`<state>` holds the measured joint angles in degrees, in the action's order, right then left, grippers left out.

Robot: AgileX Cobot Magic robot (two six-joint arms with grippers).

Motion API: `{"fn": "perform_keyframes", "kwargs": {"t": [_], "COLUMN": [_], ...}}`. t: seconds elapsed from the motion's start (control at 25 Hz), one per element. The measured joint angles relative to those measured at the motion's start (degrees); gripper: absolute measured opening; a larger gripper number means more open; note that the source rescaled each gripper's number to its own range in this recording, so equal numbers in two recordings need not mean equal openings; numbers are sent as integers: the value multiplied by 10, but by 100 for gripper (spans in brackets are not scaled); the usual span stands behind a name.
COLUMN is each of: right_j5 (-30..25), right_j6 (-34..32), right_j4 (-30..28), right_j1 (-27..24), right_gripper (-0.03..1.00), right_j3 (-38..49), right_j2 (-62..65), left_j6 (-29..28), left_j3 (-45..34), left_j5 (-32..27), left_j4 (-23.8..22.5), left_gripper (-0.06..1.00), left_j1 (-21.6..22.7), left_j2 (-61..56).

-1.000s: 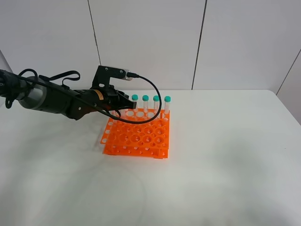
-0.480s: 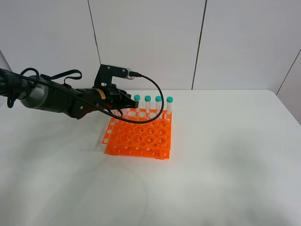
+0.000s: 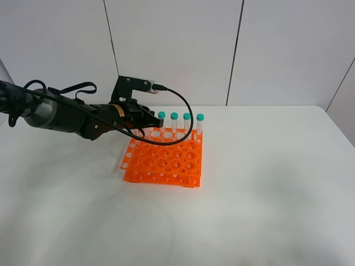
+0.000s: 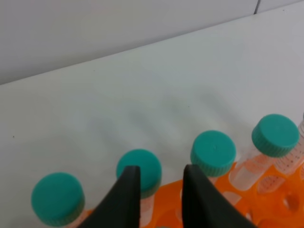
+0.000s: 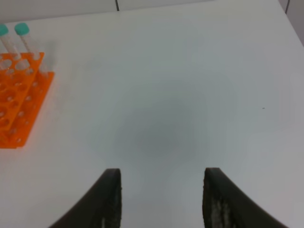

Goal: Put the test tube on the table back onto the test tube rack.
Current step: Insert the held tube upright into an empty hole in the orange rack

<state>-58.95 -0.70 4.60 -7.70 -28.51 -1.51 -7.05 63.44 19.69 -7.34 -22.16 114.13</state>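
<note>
The orange test tube rack [image 3: 166, 160] stands on the white table [image 3: 266, 183]. Several teal-capped test tubes [image 3: 174, 117] stand upright in its back row. I see no tube lying loose on the table. My left gripper [image 3: 148, 118] hovers at the rack's back left corner. In the left wrist view its fingers [image 4: 128, 190] are a little apart with nothing between them [image 4: 160, 168], just in front of the capped tubes [image 4: 213, 152]. My right gripper [image 5: 161, 199] is open and empty over bare table, out of the exterior view.
A black cable [image 3: 186, 119] loops from the left wrist over the rack's back row. White wall panels [image 3: 177, 50] stand behind the table. In the right wrist view the rack [image 5: 19, 95] lies far off at one edge.
Since one second ago the rack and its tubes have shifted slightly to the right, with the left gripper. Nothing has moved in the last half second.
</note>
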Motion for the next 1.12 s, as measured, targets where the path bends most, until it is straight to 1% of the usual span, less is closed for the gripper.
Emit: {"fn": "perform_keyframes", "kwargs": {"t": [0.44, 0.52, 0.68, 0.76, 0.88, 1.12], "right_j5": [0, 0, 0, 0, 0, 0], "right_j6": [0, 0, 0, 0, 0, 0], "right_j4": [0, 0, 0, 0, 0, 0], "right_j1": [0, 0, 0, 0, 0, 0], "right_gripper": [75, 75, 75, 75, 75, 75], "right_j3": [0, 0, 0, 0, 0, 0], "right_j2": [0, 0, 0, 0, 0, 0], "left_j6": [0, 0, 0, 0, 0, 0], "left_j3": [0, 0, 0, 0, 0, 0], "left_j5": [0, 0, 0, 0, 0, 0], "left_j4": [0, 0, 0, 0, 0, 0], "left_gripper": [0, 4, 23, 28, 32, 33], "left_j1": [0, 0, -2, -3, -3, -3], "left_j2": [0, 0, 0, 0, 0, 0]}}
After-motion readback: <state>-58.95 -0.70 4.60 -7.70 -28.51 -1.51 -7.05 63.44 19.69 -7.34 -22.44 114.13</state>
